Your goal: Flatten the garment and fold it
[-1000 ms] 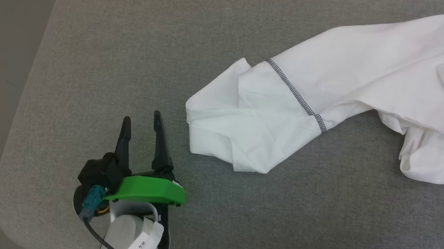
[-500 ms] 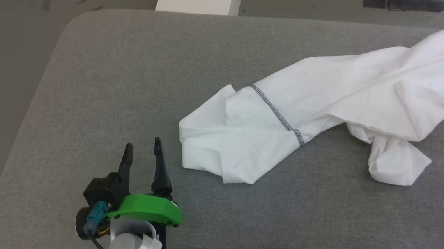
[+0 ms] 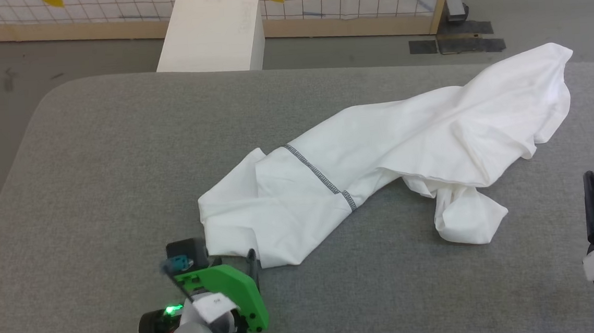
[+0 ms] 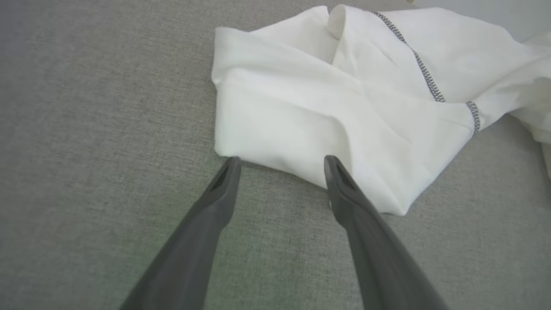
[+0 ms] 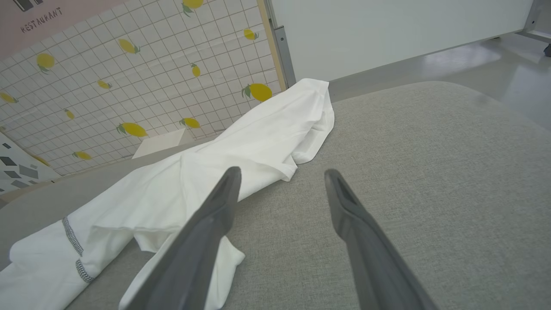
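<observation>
**Operator:** Where was the garment (image 3: 379,145) lying?

**Reviewer:** You had it in a long rumpled heap on the grey padded table (image 3: 93,165). It ran from a doubled-over end at the near left, past the grey seam (image 3: 316,173), to a raised bunch at the far right. Nothing looked flattened or folded yet.

**Operator:** And my left gripper (image 4: 280,160)?

**Reviewer:** Its fingers were spread wide and pinched nothing. You had it low at the near-left end of the cloth, one tip at the corner and the other at the hem. I could not tell whether they touched the cloth. My guess is that you put it there because a corner gives a clean handle for drawing thin knit out flat.

**Operator:** The right gripper (image 5: 282,171)?

**Reviewer:** It was also spread and empty, above bare table and apart from the cloth. A loose flap (image 3: 468,217) was the nearest piece to it. A pull from one side would probably have dragged the heap along, so you likely needed a second hold there.
</observation>
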